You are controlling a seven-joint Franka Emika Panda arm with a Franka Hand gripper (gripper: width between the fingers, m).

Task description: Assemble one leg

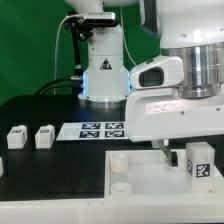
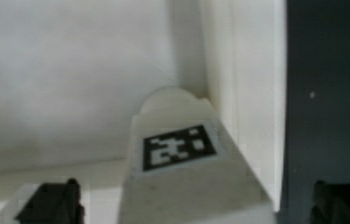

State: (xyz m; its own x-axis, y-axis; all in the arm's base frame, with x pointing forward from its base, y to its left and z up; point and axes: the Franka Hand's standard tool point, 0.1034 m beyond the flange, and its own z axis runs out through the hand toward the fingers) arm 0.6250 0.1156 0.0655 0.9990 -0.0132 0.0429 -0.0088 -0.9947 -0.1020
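A white leg (image 1: 199, 161) with a black-and-white tag stands upright on the large white panel (image 1: 140, 195), near the panel's edge at the exterior view's right. My gripper (image 1: 184, 153) is lowered over it. In the wrist view the leg (image 2: 186, 150) lies between my two dark fingertips (image 2: 51, 203), with a gap on each side, so the gripper (image 2: 193, 206) is open and holds nothing. Two more legs (image 1: 17, 137) (image 1: 43, 136) lie on the black table at the exterior view's left.
The marker board (image 1: 103, 129) lies on the table in front of the arm's base (image 1: 103, 85). A small white block (image 1: 118, 158) stands at the panel's far edge, with a round socket (image 1: 120, 187) near it. In the wrist view, dark table (image 2: 328, 100) borders the panel (image 2: 65, 100).
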